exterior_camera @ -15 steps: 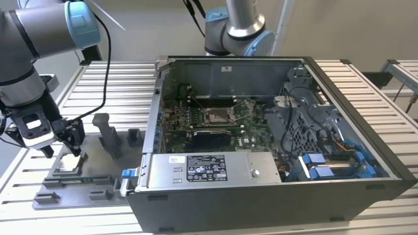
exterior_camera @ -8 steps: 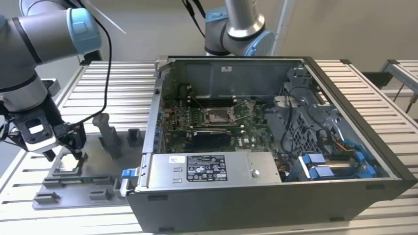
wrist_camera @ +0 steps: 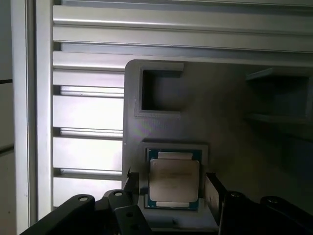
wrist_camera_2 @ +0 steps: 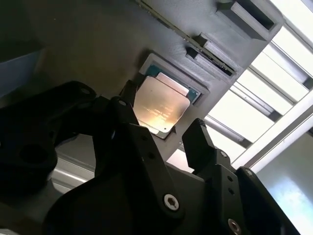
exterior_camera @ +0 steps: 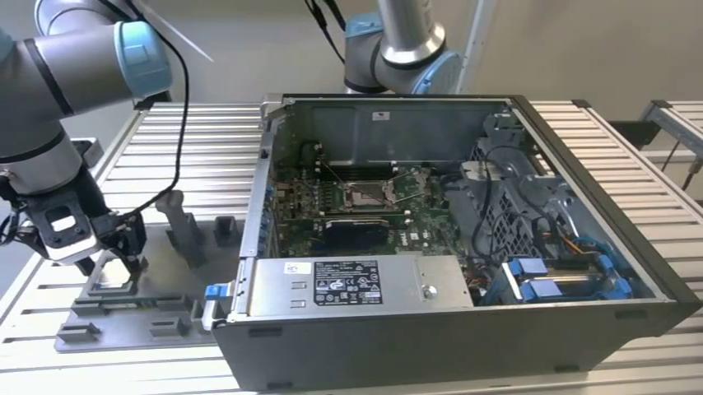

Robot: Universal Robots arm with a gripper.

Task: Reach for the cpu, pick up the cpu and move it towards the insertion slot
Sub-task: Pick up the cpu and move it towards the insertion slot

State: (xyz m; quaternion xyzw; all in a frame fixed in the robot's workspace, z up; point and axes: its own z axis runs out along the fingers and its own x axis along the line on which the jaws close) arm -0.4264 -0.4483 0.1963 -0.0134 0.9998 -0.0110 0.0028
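The cpu (wrist_camera: 174,180), a square chip with a silvery top, lies flat in a pocket of the grey tray (wrist_camera: 161,73); it also shows in the second wrist view (wrist_camera_2: 157,104). My gripper (wrist_camera: 171,186) hangs low over it at the exterior view's left (exterior_camera: 110,257), open. One black finger (wrist_camera_2: 128,93) stands on each side of the chip, close to its edges. The insertion slot (exterior_camera: 368,191), a metal-framed socket with wire levers, sits on the motherboard inside the open computer case (exterior_camera: 593,247), well off to the exterior view's right of the gripper.
The grey tray (exterior_camera: 165,317) carries upright blocks (exterior_camera: 181,226) and an empty square pocket (wrist_camera: 160,90). It rests on a slatted metal table (exterior_camera: 197,140). A second arm's base (exterior_camera: 396,49) stands behind the case. The power supply (exterior_camera: 346,284) and drive cage (exterior_camera: 561,276) fill the case's near side.
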